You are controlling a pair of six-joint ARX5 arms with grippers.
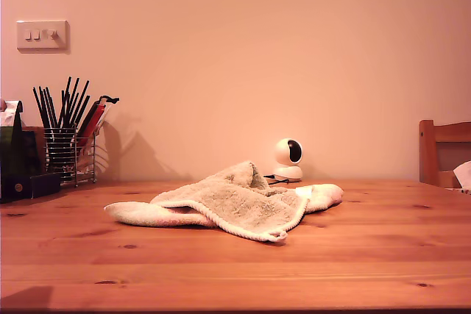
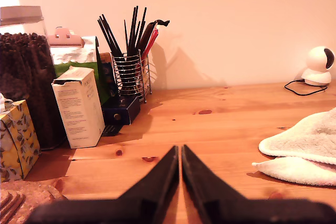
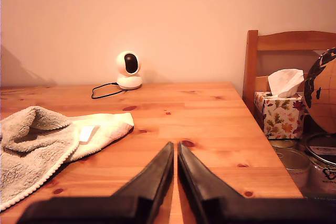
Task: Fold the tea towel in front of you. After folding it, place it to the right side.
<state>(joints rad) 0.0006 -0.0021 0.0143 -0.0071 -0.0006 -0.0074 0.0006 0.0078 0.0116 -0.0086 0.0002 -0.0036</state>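
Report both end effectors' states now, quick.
My first gripper: end effector shut, holding nothing, above bare table, apart from the towel.
My second gripper: end effector shut, holding nothing, also clear of the towel.

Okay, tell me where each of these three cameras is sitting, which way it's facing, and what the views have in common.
Exterior view: low at the table's near edge, facing the wall; crumpled tea towel centred, no arm shows.
First wrist view: on my first gripper, jaws closed, facing the utensil holder and boxes.
Second wrist view: on my second gripper, jaws closed, facing the chair and tissue box.
All three share the towel and the small white camera.
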